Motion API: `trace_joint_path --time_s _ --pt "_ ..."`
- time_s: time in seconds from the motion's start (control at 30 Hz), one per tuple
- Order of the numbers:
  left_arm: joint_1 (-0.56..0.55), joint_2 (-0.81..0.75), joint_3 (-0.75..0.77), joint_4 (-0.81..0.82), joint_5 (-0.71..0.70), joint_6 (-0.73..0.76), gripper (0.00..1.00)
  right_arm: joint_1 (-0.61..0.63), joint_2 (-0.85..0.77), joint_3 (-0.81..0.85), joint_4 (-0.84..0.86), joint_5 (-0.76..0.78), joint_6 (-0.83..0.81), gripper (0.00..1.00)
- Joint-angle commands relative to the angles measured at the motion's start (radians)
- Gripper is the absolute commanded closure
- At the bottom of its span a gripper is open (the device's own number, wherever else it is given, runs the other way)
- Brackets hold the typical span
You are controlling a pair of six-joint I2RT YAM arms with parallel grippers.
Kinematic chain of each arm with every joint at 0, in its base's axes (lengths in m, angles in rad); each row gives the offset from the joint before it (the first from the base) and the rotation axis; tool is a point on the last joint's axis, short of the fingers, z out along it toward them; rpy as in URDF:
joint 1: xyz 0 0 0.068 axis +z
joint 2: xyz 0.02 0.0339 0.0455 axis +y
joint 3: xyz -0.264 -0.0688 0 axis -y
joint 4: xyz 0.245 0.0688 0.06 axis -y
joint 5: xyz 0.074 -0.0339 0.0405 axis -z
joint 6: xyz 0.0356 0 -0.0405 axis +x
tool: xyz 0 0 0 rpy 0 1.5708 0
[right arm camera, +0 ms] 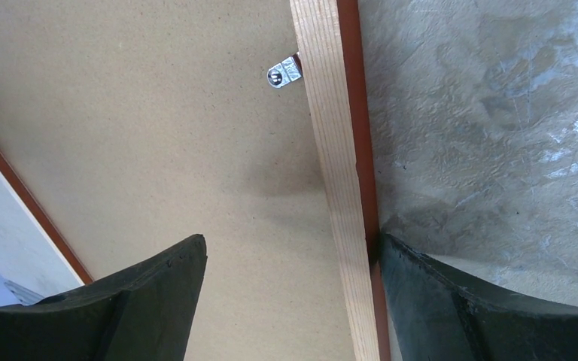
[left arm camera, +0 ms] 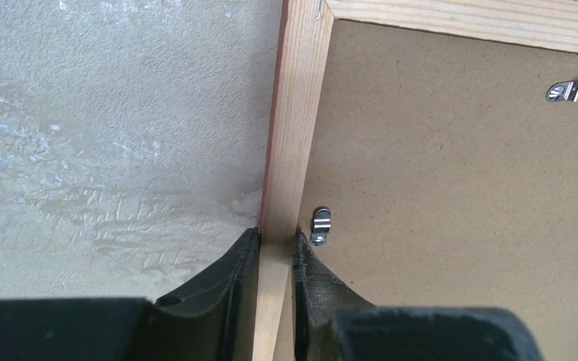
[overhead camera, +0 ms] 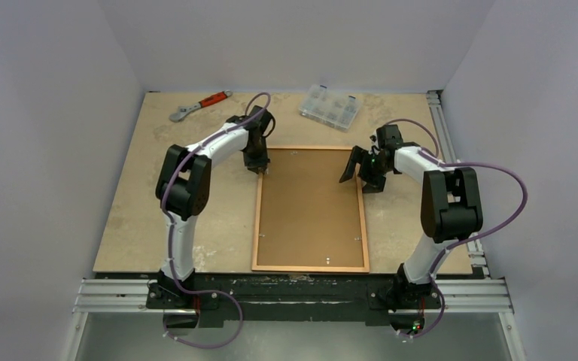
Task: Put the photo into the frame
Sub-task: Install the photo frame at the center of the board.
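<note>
The frame [overhead camera: 310,268] lies back-up on the table, pale wood showing, with a brown backing board [overhead camera: 310,207] inside it. The photo is hidden. My left gripper [overhead camera: 260,168] is shut on the frame's left rail near its far corner. In the left wrist view the gripper [left arm camera: 277,237] pinches the rail [left arm camera: 293,113] beside a metal clip [left arm camera: 320,226]. My right gripper [overhead camera: 361,177] is open over the right rail. In the right wrist view the gripper [right arm camera: 290,239] straddles the rail [right arm camera: 331,135], one finger against its red outer edge and the other over the board.
A red-handled wrench [overhead camera: 199,105] and a clear plastic parts box [overhead camera: 331,107] lie at the back of the table. Metal rails run along the right edge [overhead camera: 451,150] and the near edge [overhead camera: 293,293]. More clips [left arm camera: 576,89] [right arm camera: 284,73] sit on the frame's back.
</note>
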Motion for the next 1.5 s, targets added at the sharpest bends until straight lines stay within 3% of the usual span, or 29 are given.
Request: trace_joint_path --time_s 0.0,0.17,0.3,0.4,0.57,0.77,1.17,1.33,1.47 --pt "0.004 -0.002 -0.045 0.099 0.034 0.001 0.9 0.001 -0.042 -0.008 0.006 -0.024 -0.013 0.18" --pt "0.005 -0.065 -0.093 0.124 0.053 -0.003 0.59 0.001 -0.046 -0.009 0.005 -0.023 -0.014 0.18" --pt "0.006 -0.139 -0.15 0.159 0.042 -0.016 0.41 0.0 -0.042 -0.007 0.007 -0.026 -0.014 0.18" --pt "0.005 -0.144 -0.139 0.163 0.044 -0.013 0.34 0.001 -0.039 -0.009 0.009 -0.027 -0.014 0.18" --pt "0.0 -0.122 -0.093 0.148 0.046 -0.007 0.32 0.001 -0.034 -0.01 0.01 -0.027 -0.016 0.18" --pt "-0.003 -0.067 -0.035 0.12 0.028 -0.007 0.34 0.002 -0.028 -0.009 0.01 -0.027 -0.019 0.18" --pt "-0.026 0.028 0.043 0.068 -0.031 -0.017 0.49 0.001 -0.026 -0.007 0.005 -0.026 -0.025 0.19" --pt "-0.03 0.031 0.039 0.042 -0.053 -0.017 0.64 0.002 -0.026 -0.007 0.004 -0.025 -0.023 0.19" --pt "-0.031 0.021 0.018 0.064 -0.045 -0.013 0.84 0.001 -0.02 -0.002 0.004 -0.029 -0.023 0.19"
